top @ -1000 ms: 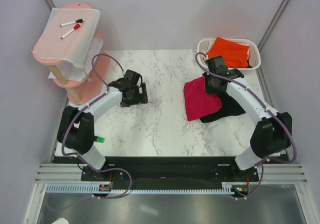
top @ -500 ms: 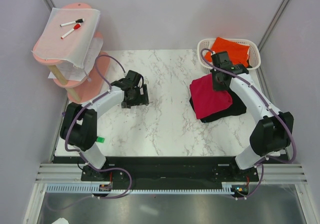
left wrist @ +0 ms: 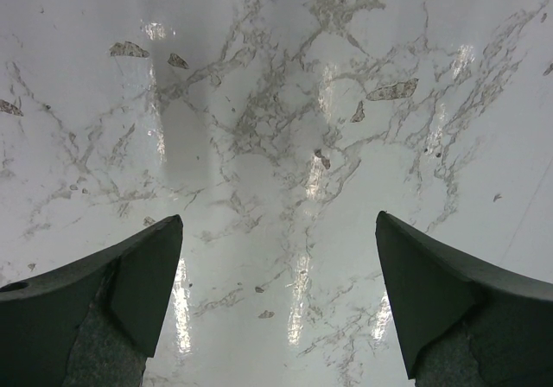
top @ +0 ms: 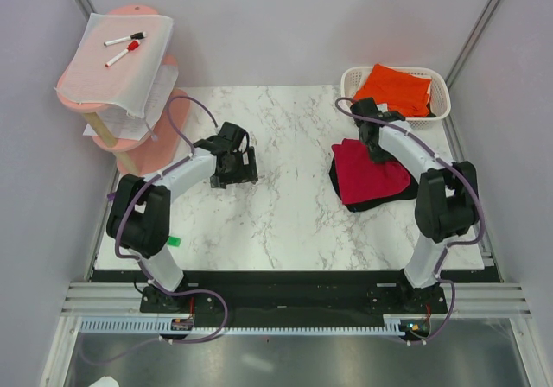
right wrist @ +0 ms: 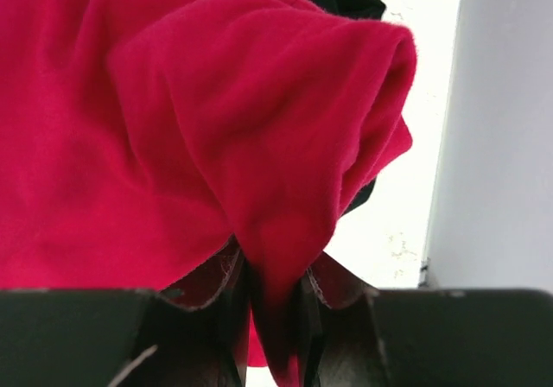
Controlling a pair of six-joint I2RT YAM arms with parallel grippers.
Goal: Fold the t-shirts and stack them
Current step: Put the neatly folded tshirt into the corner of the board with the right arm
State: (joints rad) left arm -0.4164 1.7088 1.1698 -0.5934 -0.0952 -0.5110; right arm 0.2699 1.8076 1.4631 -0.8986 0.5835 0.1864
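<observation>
Step in hand, as we read it: setting the folded red shirt (top: 373, 177) onto the black shirt (top: 370, 205) to start the stack. Both lie at the right side of the desk (top: 285, 145), the red one on top and covering most of the black, which shows only as a dark border along the near and left edges. The right hand (top: 378, 150) is at the far edge of the red shirt. From the right wrist view its fingers are clenched on a pinched ridge of red cloth (right wrist: 173, 145), which rises into a loose hump instead of lying flat, with a strip of black (right wrist: 354, 3) showing beyond it. The left hand (top: 248, 164) hangs over the bare desk on the left, well apart from the shirts, with its fingers spread wide and nothing between them (left wrist: 276, 301). The orange shirt (top: 396, 89) sits unfolded in the basket (top: 349, 81) at the far right corner, so we judge the task to be roughly two thirds done. Next move, in our view: lower the pinched edge, let go, and draw the hand back without dragging the top layer. The hump may need smoothing. Then the orange shirt must come out onto the open desk, likely a job for both hands.
</observation>
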